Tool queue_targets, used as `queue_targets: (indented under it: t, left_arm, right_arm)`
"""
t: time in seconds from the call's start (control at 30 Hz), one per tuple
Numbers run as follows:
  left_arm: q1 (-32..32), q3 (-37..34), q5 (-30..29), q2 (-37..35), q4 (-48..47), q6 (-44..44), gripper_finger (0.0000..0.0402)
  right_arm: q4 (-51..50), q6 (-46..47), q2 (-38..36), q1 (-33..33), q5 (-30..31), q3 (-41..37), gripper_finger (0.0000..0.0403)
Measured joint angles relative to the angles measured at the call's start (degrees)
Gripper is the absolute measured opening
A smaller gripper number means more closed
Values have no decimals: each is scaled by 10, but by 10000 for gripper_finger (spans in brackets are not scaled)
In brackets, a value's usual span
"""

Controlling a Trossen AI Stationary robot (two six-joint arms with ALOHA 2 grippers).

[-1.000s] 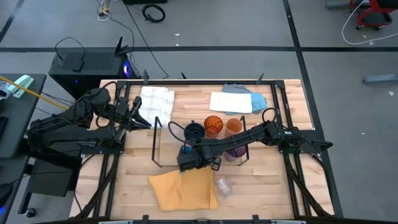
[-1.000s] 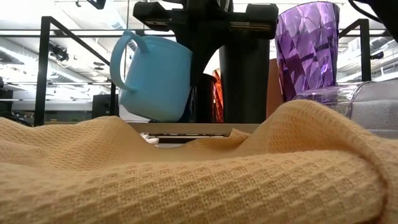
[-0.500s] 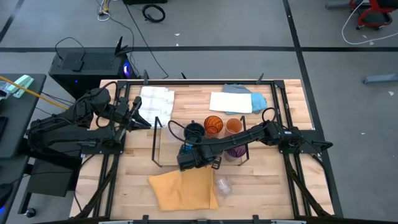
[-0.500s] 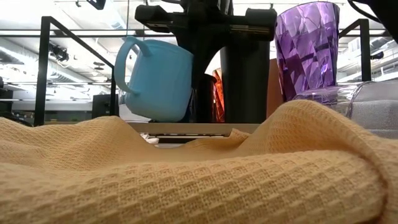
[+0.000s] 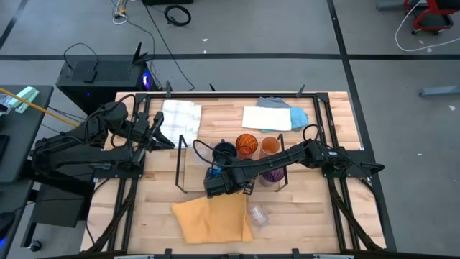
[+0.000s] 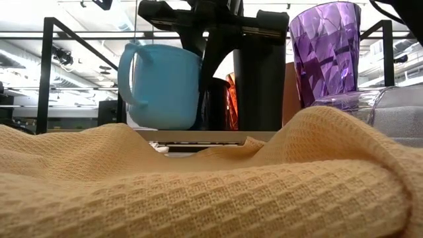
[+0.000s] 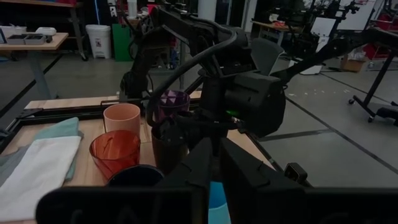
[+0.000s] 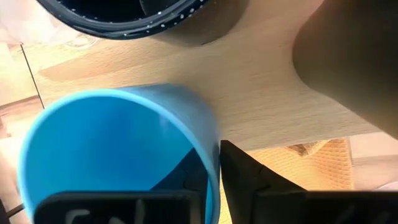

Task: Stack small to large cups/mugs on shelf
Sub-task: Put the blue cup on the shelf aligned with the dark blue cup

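Right gripper point(image 5: 213, 181) has one finger inside the blue mug point(image 6: 162, 86) and one outside, pinching the wall; the mug sits upright, low over the near edge of the shelf point(image 8: 273, 87), beside the dark navy mug point(image 8: 134, 12). We judge the grip is easing off, so we let the base settle flat on the board, spread the fingers fully, then lift straight up without dragging the rim. Left gripper point(image 5: 159, 137) waits at table's left, fingers nearly together, empty.
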Motion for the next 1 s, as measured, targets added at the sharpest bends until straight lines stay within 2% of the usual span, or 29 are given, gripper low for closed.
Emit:
queue_targets:
  t: [0.27,0.73,1.0]
  left_arm:
    - [0,0,0,0,-7,0,38]
    - [0,0,0,-1,-13,-2,40]
    - [0,0,0,-1,-13,-1,31]
  right_arm:
    - [5,0,0,0,6,0,63]
    - [12,2,0,-4,24,0,66]
    - [25,-13,-1,-4,23,0,94]
